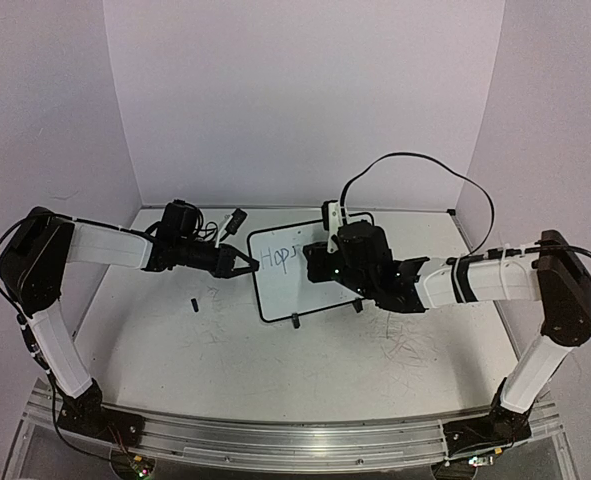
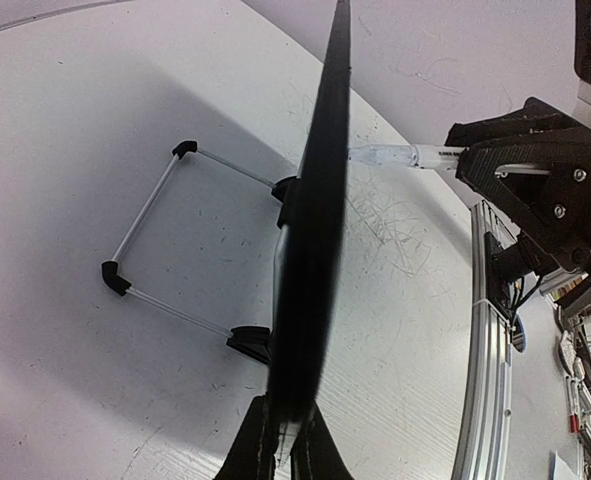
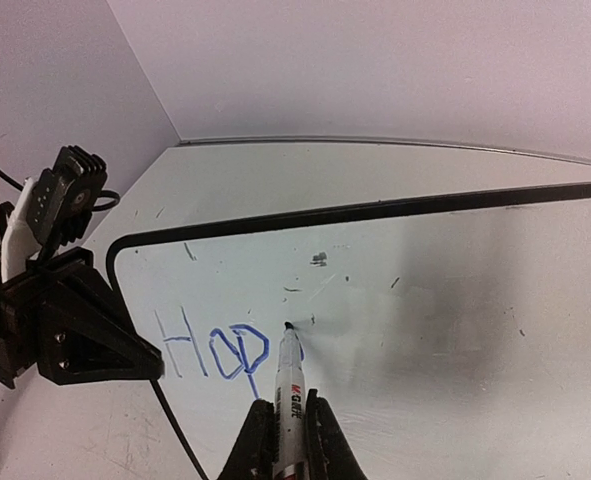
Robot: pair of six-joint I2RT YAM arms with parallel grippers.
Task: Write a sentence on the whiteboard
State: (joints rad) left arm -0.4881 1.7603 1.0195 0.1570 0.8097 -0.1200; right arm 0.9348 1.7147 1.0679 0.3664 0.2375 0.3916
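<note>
From above, the right arm hides the right half of the whiteboard (image 1: 275, 290), which stands mid-table. The right gripper (image 3: 281, 445) pinches a marker (image 3: 289, 380), its tip on the board beside the sentence (image 3: 213, 350), just "Hop". The left gripper (image 1: 243, 262) clamps the board's left edge. A tiny black bit (image 1: 193, 303) lies nearby, the marker's cap.

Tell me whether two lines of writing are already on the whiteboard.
No: the whiteboard bears only the blue letters "Hop" on one line, the marker tip just right of the p.

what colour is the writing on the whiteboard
Blue. The writing on the whiteboard shows best in the right wrist view.
</note>
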